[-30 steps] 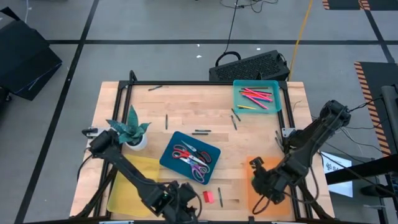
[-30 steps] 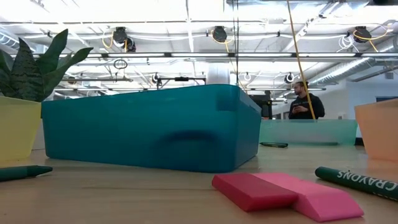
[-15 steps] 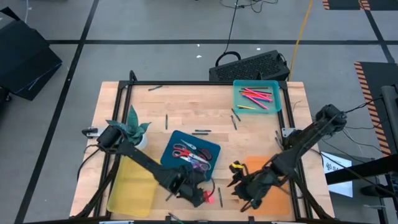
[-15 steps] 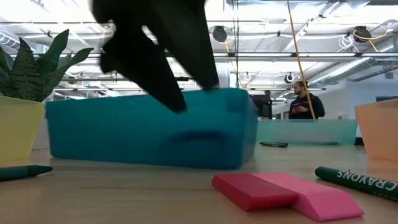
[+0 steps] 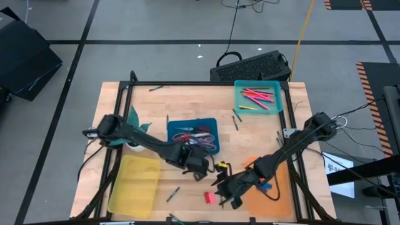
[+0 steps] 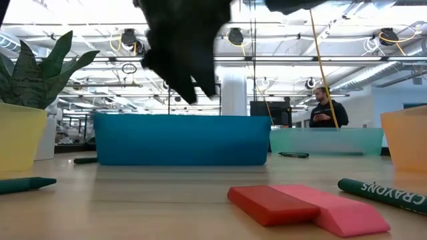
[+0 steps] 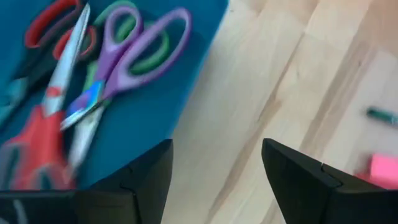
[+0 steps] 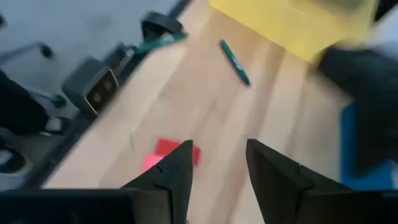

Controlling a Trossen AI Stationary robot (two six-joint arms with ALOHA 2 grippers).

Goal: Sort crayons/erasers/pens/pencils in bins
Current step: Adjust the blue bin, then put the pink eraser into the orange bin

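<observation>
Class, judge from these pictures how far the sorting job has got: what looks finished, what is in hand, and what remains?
Looks done: red and yellow sticks lie in the teal bin. In hand: the right hand, open and empty, hovers beside the red and pink erasers; the left hand, also open, is by the dark blue bin, which holds scissors. Left: the erasers, plus dark sticks scattered on the table; the yellow bin looks empty.

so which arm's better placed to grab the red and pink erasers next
Probably the right. Its open gripper hovers just beside the erasers, which sit ahead of its fingers in the right wrist view. The left gripper is open too but farther back, by the blue bin.
</observation>
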